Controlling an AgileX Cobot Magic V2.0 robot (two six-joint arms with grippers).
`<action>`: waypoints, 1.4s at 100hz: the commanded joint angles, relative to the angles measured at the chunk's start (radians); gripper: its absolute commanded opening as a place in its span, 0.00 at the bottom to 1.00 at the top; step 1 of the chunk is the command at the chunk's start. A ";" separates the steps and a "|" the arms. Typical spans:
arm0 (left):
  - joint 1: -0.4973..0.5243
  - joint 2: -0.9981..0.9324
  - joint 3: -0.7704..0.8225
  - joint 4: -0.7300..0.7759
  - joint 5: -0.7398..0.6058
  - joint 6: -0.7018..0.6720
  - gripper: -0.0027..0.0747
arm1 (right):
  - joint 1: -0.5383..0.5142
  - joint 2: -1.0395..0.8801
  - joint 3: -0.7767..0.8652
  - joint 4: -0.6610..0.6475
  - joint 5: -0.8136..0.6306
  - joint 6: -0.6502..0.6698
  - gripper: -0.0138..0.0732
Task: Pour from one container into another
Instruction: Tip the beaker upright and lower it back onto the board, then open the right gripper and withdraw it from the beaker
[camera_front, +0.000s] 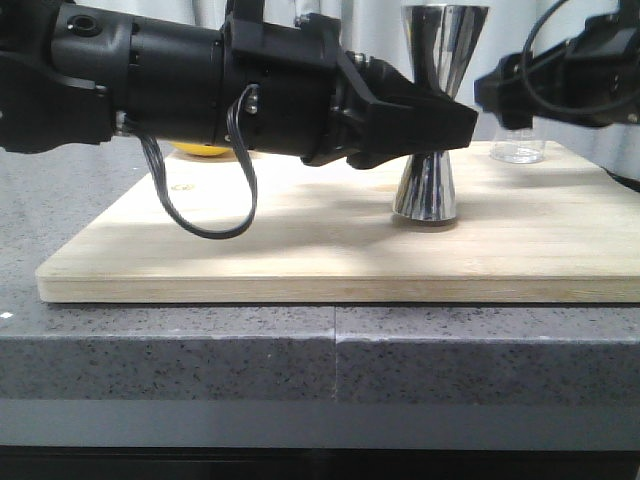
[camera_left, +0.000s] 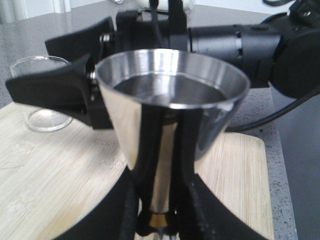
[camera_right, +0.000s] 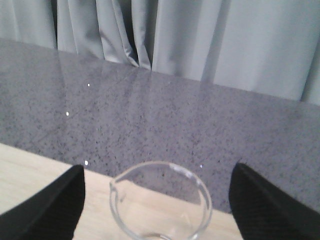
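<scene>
Front view, jigger: the steel jigger (camera_front: 432, 130) stands upright on the wooden board (camera_front: 300, 235), at about 3 o'clock of the board's centre.
Front view, left gripper: the left gripper (camera_front: 440, 125) reaches in from 9 o'clock, fingers level with the jigger's waist.
Front view, beaker: the glass beaker (camera_front: 517, 150) sits at 2 o'clock of the jigger, near it, under the right gripper (camera_front: 500, 100).
Left wrist view, grip: both black fingers (camera_left: 145, 150) press the jigger's (camera_left: 172, 100) narrow stem on either side, so the left gripper (camera_left: 160, 165) is closed on it; the upper cup looks dry.
Right wrist view, beaker: the beaker (camera_right: 161, 200) stands between the two spread fingers (camera_right: 50, 205) with clear gaps; the right gripper (camera_right: 160, 205) is open, not gripping.
Step in hand: jigger is steadied; beaker already set down and released.
Next move: judged to need the right gripper backing away from the standing beaker, then the left gripper moving the jigger back to the left.
</scene>
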 joint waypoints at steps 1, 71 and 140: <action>0.000 -0.057 -0.024 -0.052 -0.076 -0.007 0.01 | -0.006 -0.077 -0.018 -0.008 -0.094 0.000 0.78; 0.110 -0.057 -0.024 -0.054 -0.082 -0.007 0.01 | -0.006 -0.466 -0.018 -0.008 -0.055 0.037 0.78; 0.209 -0.057 -0.026 -0.058 -0.113 -0.007 0.01 | -0.006 -0.543 -0.018 -0.008 0.050 0.037 0.78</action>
